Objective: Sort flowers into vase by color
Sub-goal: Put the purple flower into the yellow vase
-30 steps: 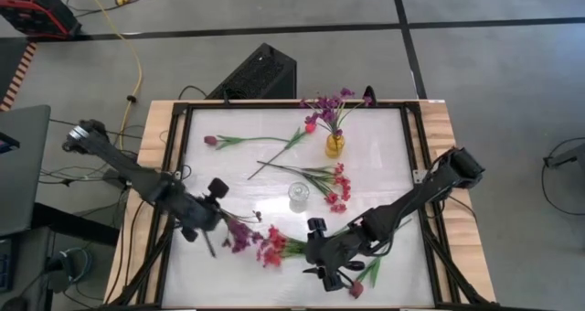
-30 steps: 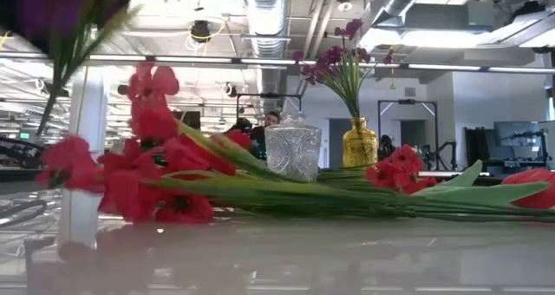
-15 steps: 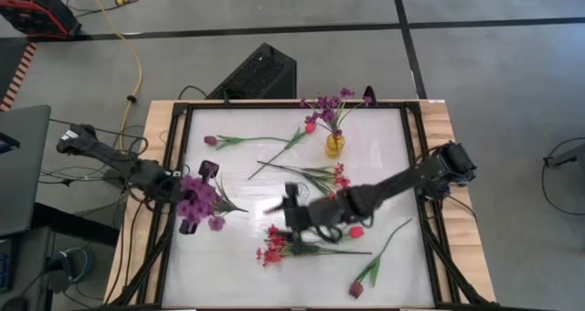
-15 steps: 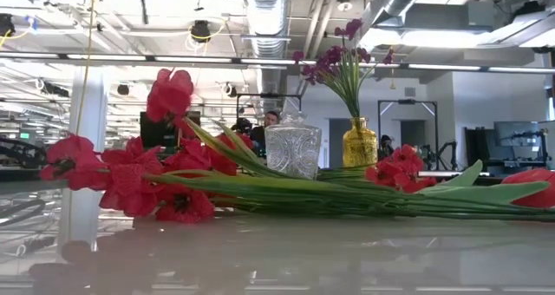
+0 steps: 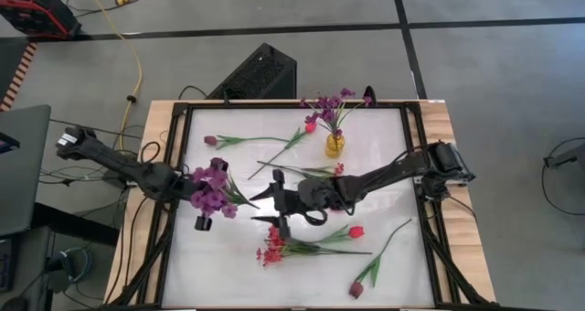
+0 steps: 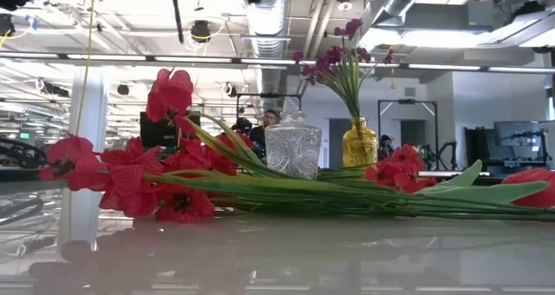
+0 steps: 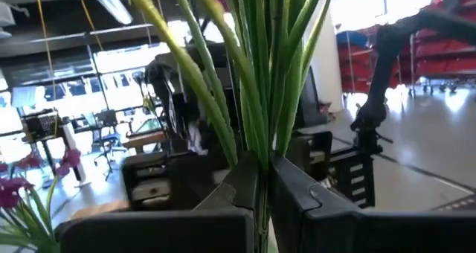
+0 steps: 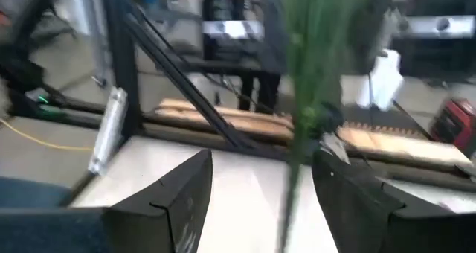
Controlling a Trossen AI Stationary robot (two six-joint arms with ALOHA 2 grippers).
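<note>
Left gripper [image 5: 203, 221], jaws pinching the green stalks of a purple flower cluster [image 5: 212, 188], lifts it over the white bench's [image 5: 228, 265] left side, apparently bound for the far amber glass vase [image 5: 335, 145]; right gripper [image 5: 281, 207] jaws spread.

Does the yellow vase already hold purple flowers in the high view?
Yes, purple flowers stand in the yellow vase near the table's far edge.
</note>
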